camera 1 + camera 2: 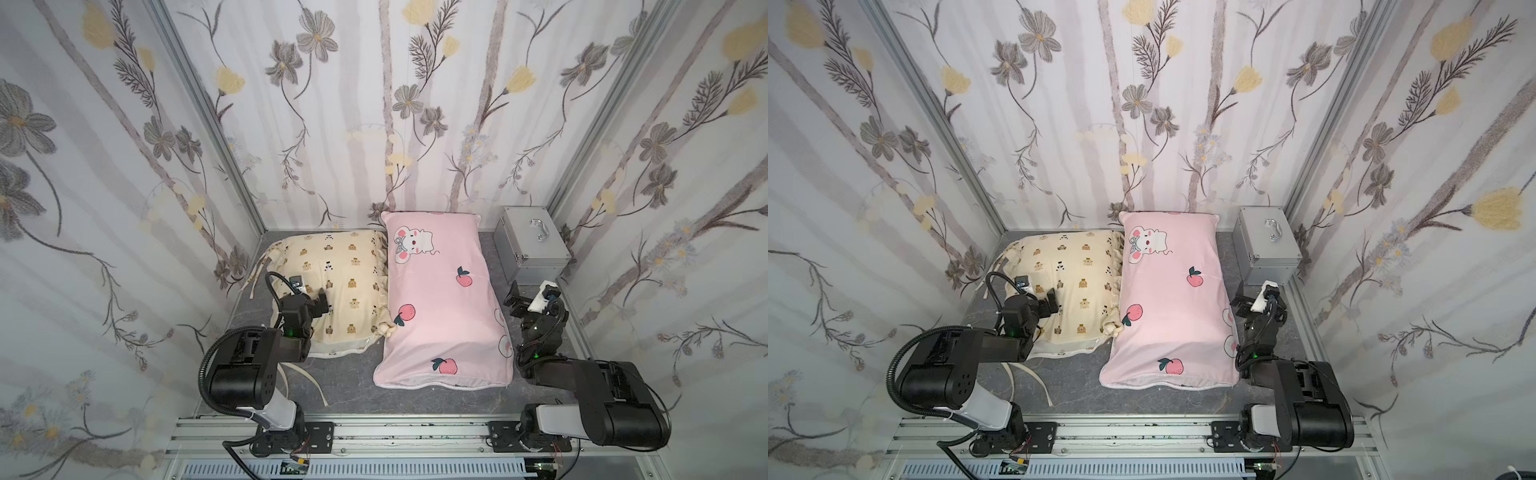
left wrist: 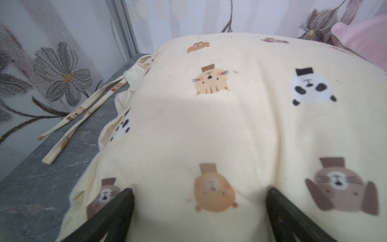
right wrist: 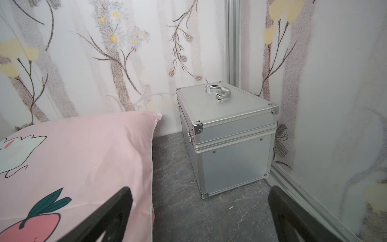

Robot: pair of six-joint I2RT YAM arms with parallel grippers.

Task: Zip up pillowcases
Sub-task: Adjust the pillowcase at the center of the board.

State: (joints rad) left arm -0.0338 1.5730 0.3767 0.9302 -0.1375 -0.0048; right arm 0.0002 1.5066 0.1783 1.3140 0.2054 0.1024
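Lying on table [image 1: 345, 390]: we see two pillowcases side by side, touching.
Cream case [image 1: 345, 274] [image 2: 240, 125]: at 9 o'clock on the table, bear prints up. Its ties [image 2: 83, 117] lie out toward 9. We see white inner fabric along its 6 o'clock edge.
Pink case [image 1: 440, 307] [image 3: 83, 150]: in the middle, running from 12 to 6, mouse print at the 12 end. White shows at the 6 end.
Left gripper [image 1: 306, 296] [image 2: 200, 192]: over the cream case's 8 o'clock part, jaws spread wide and gripping nothing. We cannot tell whether the tips touch the fabric.
Right gripper [image 1: 534, 297] [image 3: 200, 193]: at 3 o'clock, just beside the pink case, over bare table, jaws wide and empty.
Metal case [image 1: 532, 245] [image 3: 228, 138]: at 1 o'clock, lid shut.
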